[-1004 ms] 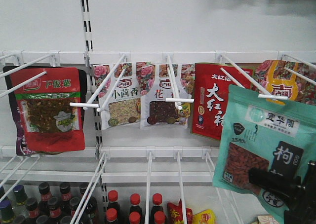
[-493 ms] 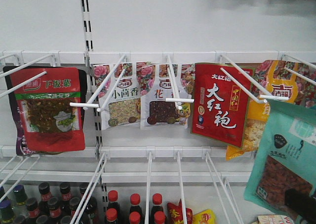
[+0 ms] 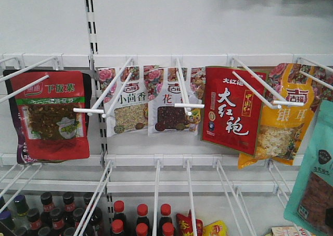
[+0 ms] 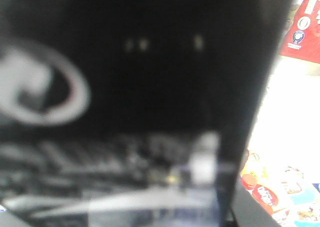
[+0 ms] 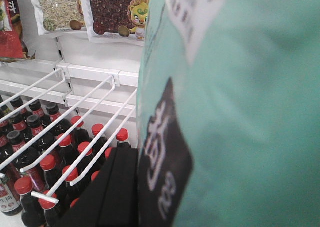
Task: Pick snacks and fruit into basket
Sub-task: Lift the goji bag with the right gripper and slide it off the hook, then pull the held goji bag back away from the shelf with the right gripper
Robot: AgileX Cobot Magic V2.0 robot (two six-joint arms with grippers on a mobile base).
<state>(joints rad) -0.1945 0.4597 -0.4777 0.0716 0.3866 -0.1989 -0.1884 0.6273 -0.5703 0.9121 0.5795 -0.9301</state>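
Observation:
A teal snack pouch (image 3: 316, 186) with a window of red berries hangs at the right edge of the front view, below the peg hooks. In the right wrist view this pouch (image 5: 240, 102) fills the right half, and my right gripper (image 5: 142, 187) is shut on its lower edge, one black finger (image 5: 117, 192) pressed against it. The left wrist view is filled by a blurred dark surface (image 4: 140, 87) close to the camera, so the left gripper's fingers cannot be made out. The fruit and the basket are out of view.
More pouches hang on white wire hooks (image 3: 263, 88): a red one (image 3: 52, 116), two white ones (image 3: 130, 108), a red one (image 3: 231, 108) and a yellow one (image 3: 283, 127). Red-capped and black-capped bottles (image 5: 55, 162) stand under bare hooks (image 5: 85, 132).
The teal pouch has come off its hook and moved down and to the right with my right gripper, uncovering the yellow pouch behind it.

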